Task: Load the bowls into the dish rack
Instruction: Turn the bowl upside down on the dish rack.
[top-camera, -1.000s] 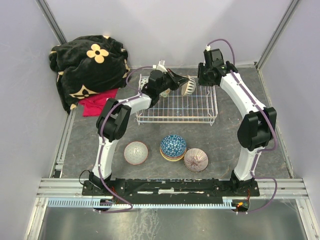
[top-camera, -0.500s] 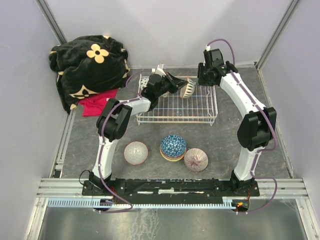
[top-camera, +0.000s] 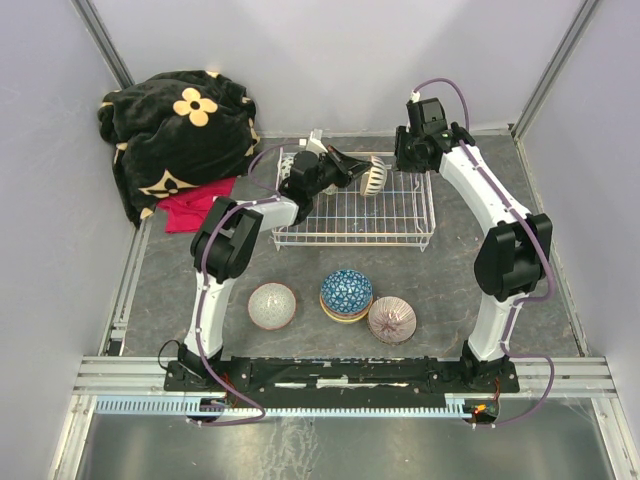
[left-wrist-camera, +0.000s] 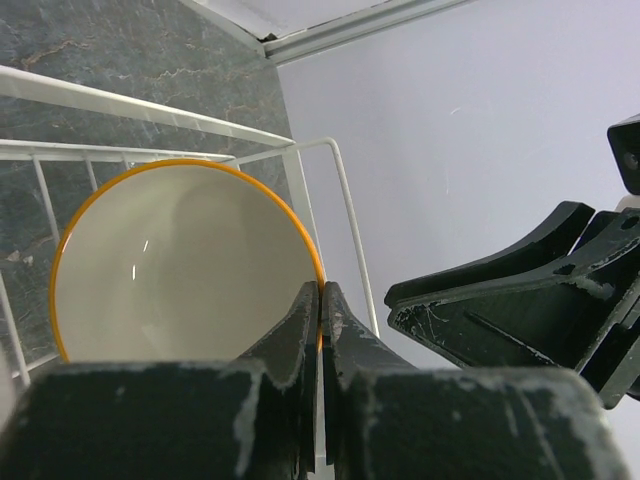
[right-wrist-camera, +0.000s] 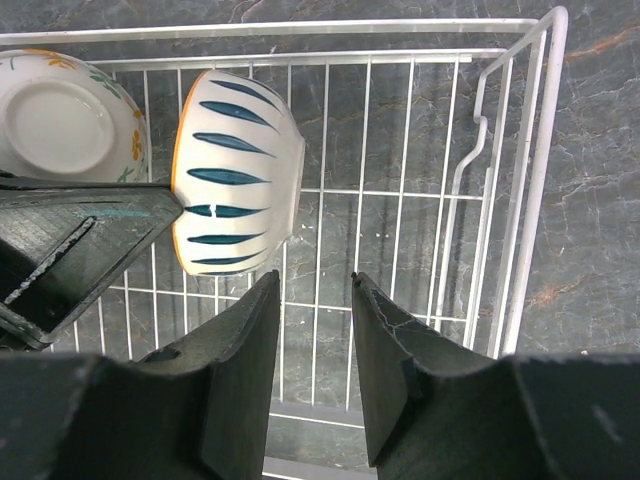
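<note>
Rack (top-camera: 352, 214): white wire, stood on the grey table (top-camera: 160, 290) toward its far side, between the two arms.

Left gripper (left-wrist-camera: 321, 292): fingers were closed on the orange-edged rim of the striped bowl (right-wrist-camera: 240, 185). One finger was inside the rim and one outside.

Striped bowl: white with dark blue strokes outside and plain cream inside. It was held on edge over the far part of the rack. Whether it touched the wires could not be told.

Right gripper (right-wrist-camera: 312, 282): jaws were parted with nothing between them. It hung over the rack's grid floor, near the striped bowl and apart from it.

Floral bowl (right-wrist-camera: 60, 120): white with orange flowers, base showing. It sat in the rack just beside the striped bowl.

Pink bowl (top-camera: 272, 305): upright on the table, on the near side of the rack, leftmost of the near group.

Blue bowl (top-camera: 346, 290): patterned, nested in a yellow-edged bowl (top-camera: 345, 317), at the middle of that group.

Purple bowl (top-camera: 392, 319): white with purple rays, upright, just right of the stack.

Blanket (top-camera: 175, 125): black with cream flower shapes, heaped in the far left corner.

Red cloth (top-camera: 195, 208): lay partly under the blanket's near edge.
</note>
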